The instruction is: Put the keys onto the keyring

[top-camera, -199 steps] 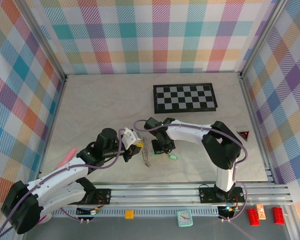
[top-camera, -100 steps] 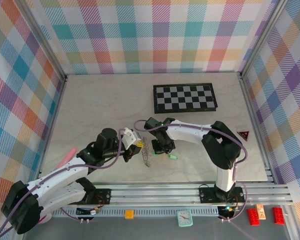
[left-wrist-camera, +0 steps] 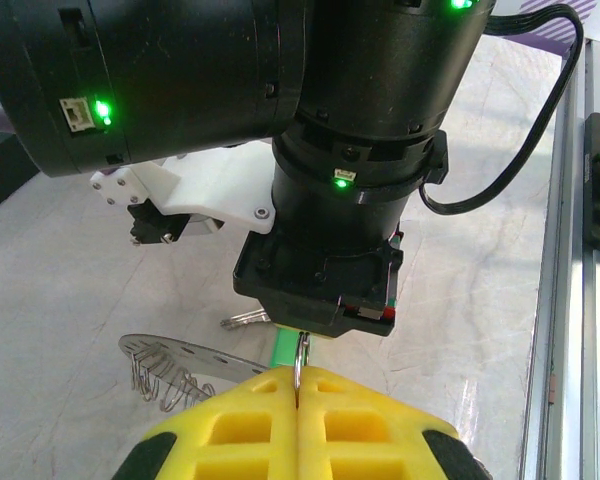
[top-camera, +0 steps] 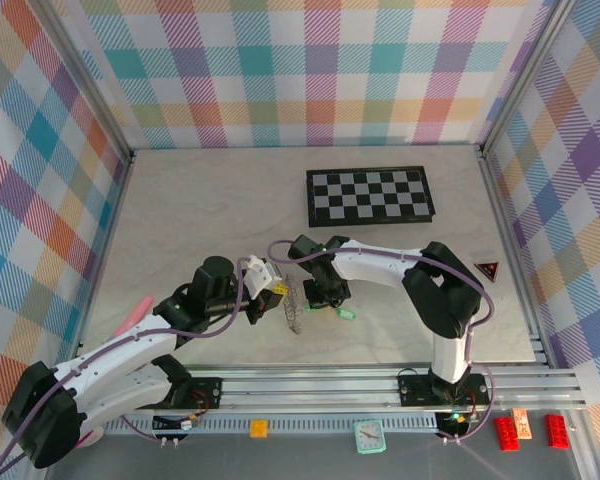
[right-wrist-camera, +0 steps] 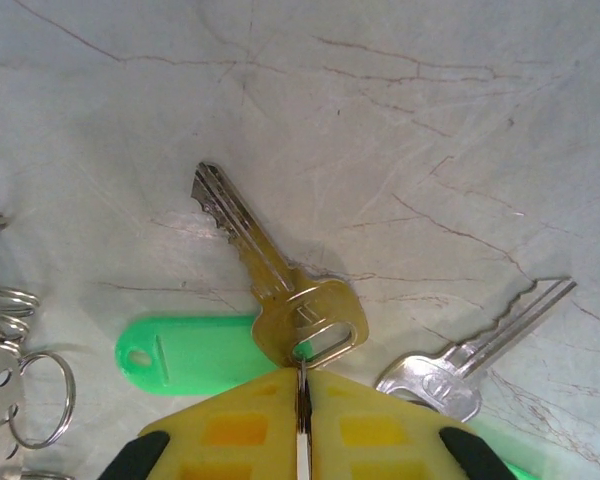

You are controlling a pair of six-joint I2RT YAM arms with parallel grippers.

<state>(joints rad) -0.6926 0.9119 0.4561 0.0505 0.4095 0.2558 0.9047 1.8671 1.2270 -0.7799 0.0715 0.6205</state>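
Observation:
The keyring (top-camera: 295, 308) lies between the two grippers, a flat holed metal plate (left-wrist-camera: 180, 352) with several small wire loops. My left gripper (top-camera: 277, 290) (left-wrist-camera: 298, 385) is shut on a thin wire ring beside that plate. My right gripper (top-camera: 325, 300) (right-wrist-camera: 302, 400) is shut on a thin metal ring that runs through the head of a brass key (right-wrist-camera: 280, 280). A green tag (right-wrist-camera: 195, 352) (left-wrist-camera: 285, 345) lies under that key. A silver key (right-wrist-camera: 470, 360) rests on the table to its right, seen as a green-tagged key (top-camera: 346, 314) from above.
A black-and-white checkerboard (top-camera: 370, 195) lies at the back right. A pink object (top-camera: 130, 312) sits at the left edge and a red triangle (top-camera: 490, 268) at the right. The front rail holds a small clock (top-camera: 368, 435) and red bricks (top-camera: 505, 432).

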